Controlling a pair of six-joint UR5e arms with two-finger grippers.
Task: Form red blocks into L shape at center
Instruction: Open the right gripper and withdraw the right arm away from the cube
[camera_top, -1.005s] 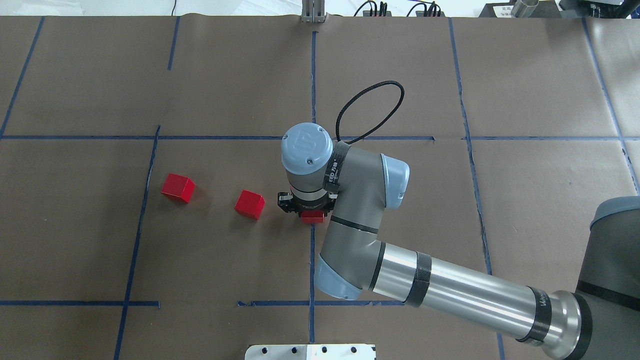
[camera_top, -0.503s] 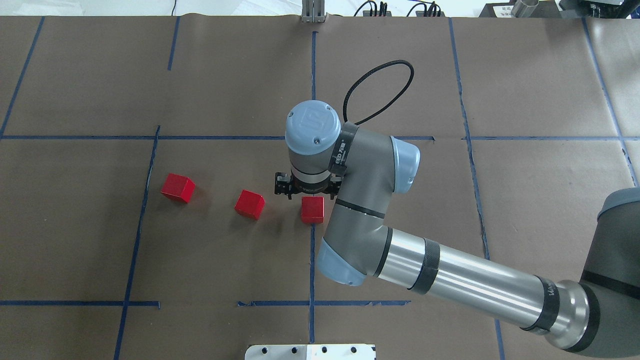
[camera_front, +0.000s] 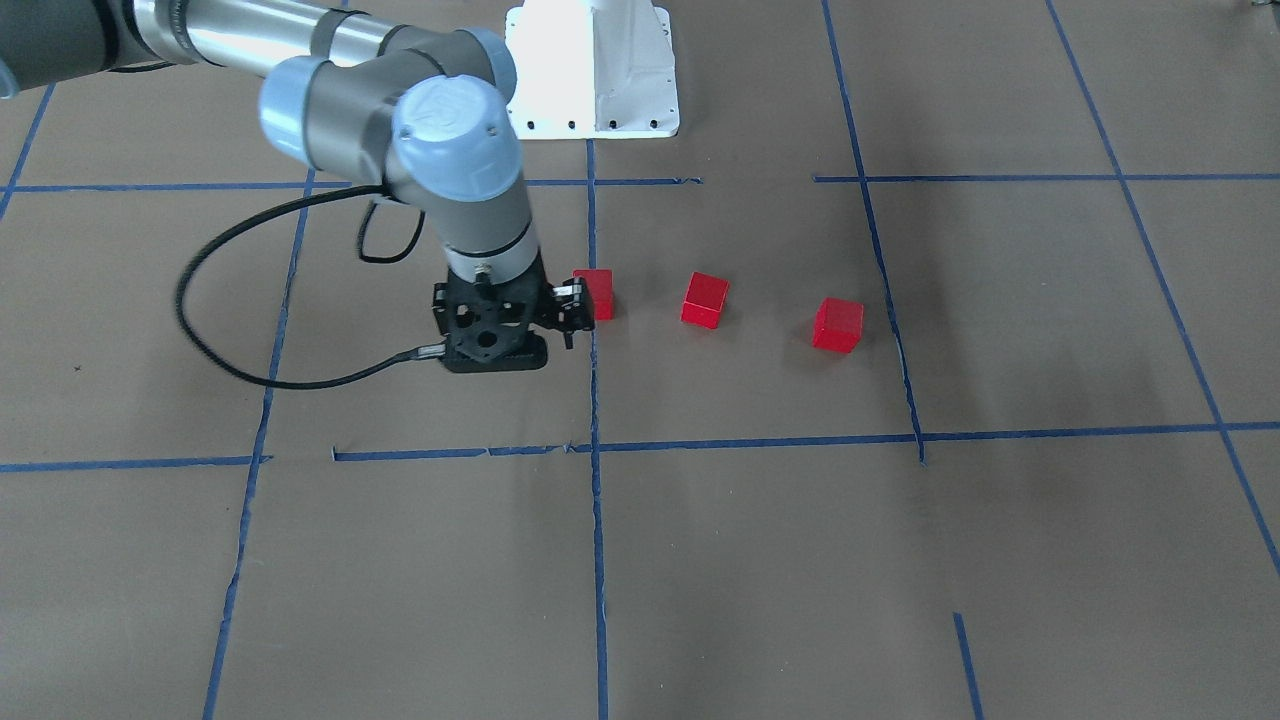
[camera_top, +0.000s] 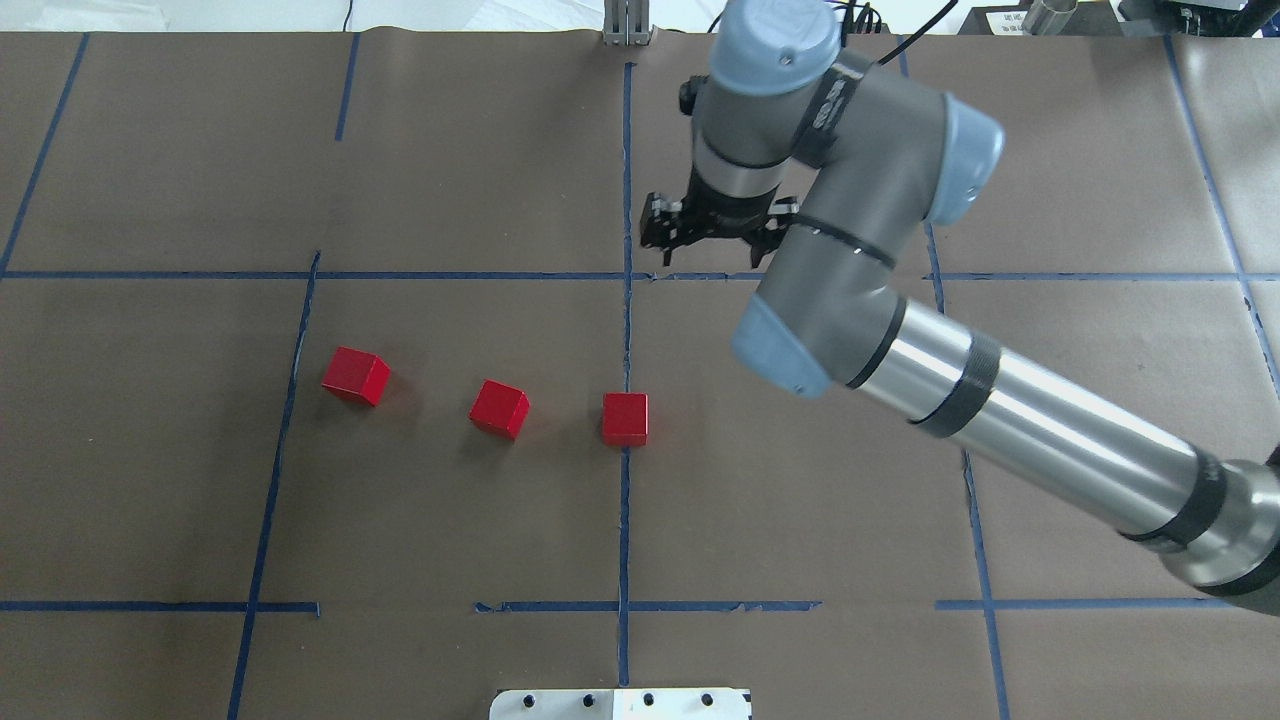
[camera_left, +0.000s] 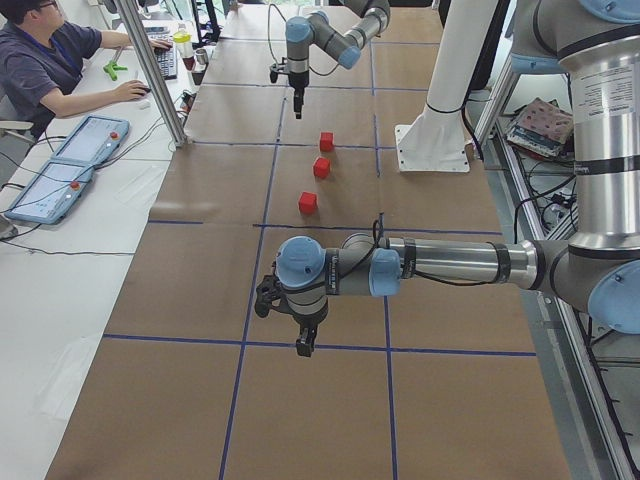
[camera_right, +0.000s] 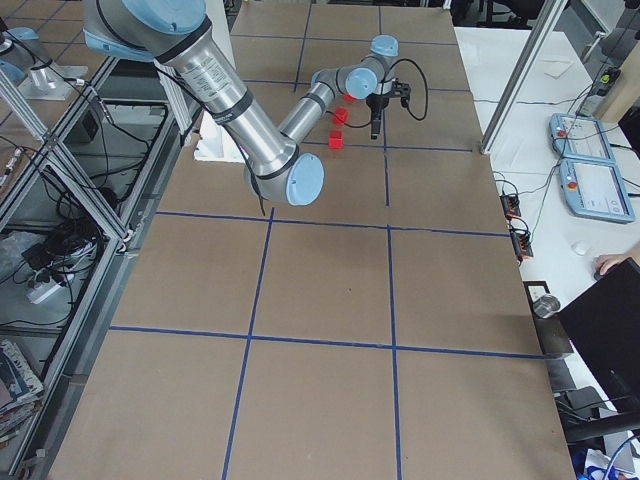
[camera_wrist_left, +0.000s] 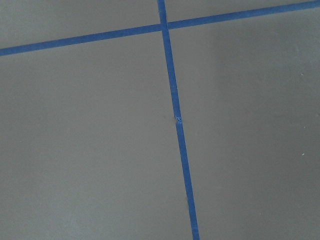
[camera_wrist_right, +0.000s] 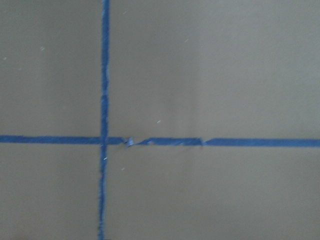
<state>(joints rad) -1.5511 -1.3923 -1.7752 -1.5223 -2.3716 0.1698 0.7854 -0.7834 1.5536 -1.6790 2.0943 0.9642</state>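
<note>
overhead exterior: three small bright red matte cubes (camera_top: 500, 409) lie apart in a row, the end cube (camera_top: 625, 419) on the central blue tape line (camera_top: 626, 330), probably as the l's corner. right gripper (camera_top: 710, 260) hangs spread, empty, well away; left gripper (camera_left: 303, 340): cannot tell.

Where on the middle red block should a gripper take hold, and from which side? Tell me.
Come down from above and close on two opposite side faces of the middle red block. It sits skewed to the blue tape line, so turn the wrist to match its edges. The block on the tape line and the outer block stand clear of it, leaving room.
</note>
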